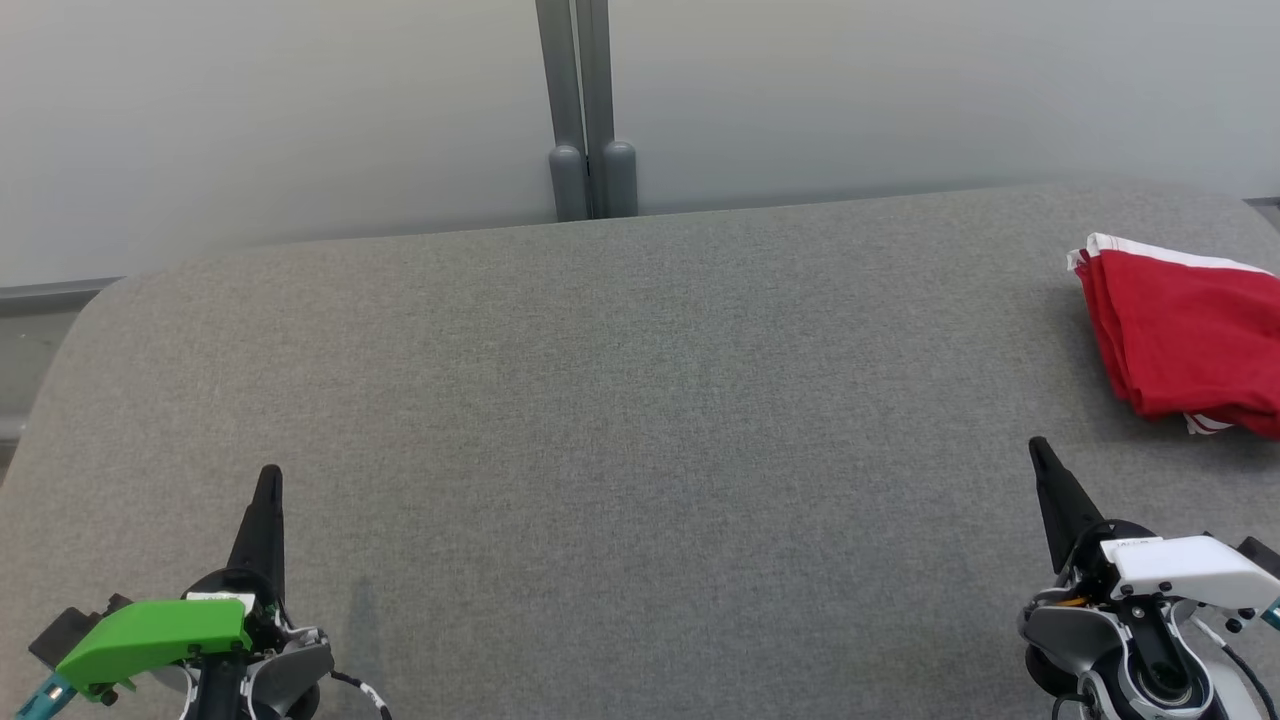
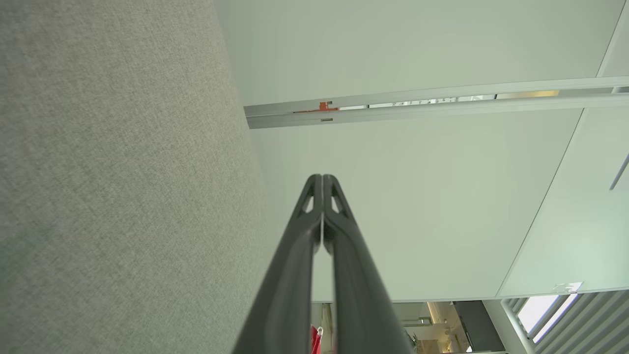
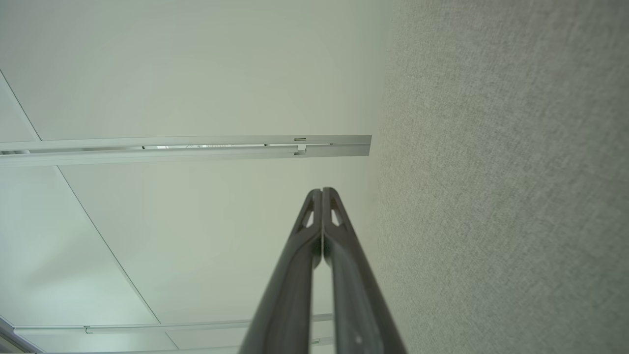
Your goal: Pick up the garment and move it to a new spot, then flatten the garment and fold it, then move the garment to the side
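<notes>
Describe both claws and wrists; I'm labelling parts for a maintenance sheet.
The left claw is long, dark and tapered with slotted tips; its wrist carries a green cover and a striped cable. The right claw looks the same, with a white cover over grey housing.

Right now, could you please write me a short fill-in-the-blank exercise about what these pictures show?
1. The folded garment is ____ with white trim.
2. It lies at the grey table's far ____ edge, by the robot's own sides.
3. The left gripper and the right gripper are both ____, not open, and hold nothing.
4. The wrist cover on the left arm is ____.

Missing words: red; right; shut; green.
</notes>
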